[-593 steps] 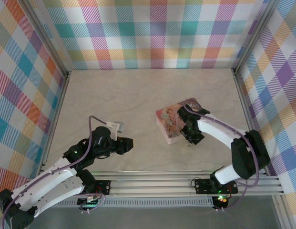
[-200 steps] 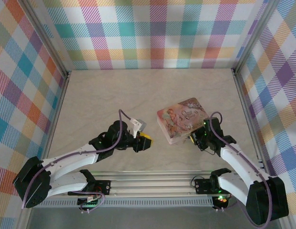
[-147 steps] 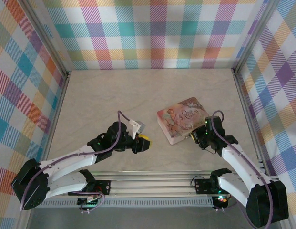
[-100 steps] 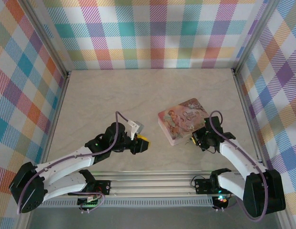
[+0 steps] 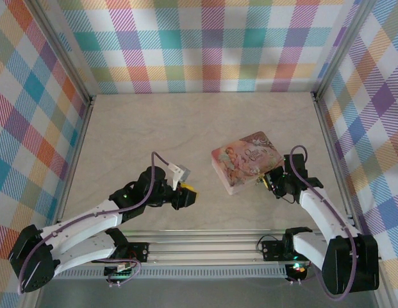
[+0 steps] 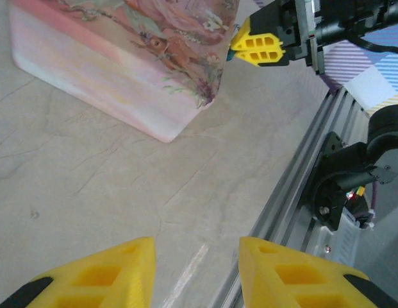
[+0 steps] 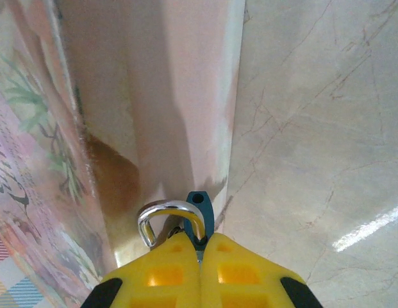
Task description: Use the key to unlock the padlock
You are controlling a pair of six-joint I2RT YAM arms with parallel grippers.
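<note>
Padlock [image 7: 204, 218] — small, teal, with a silvery shackle [image 7: 166, 206] — sits pinched at the tips of the right gripper [image 7: 200, 242], which is clenched tight on it, close against the side wall of the pink illustrated tin [image 7: 154, 96] toward the table's right side. Left gripper [image 6: 195, 269] hangs well above the marble-patterned table [image 5: 154, 128], left of the tin and apart from it — jaws parted, nothing between them.
</note>
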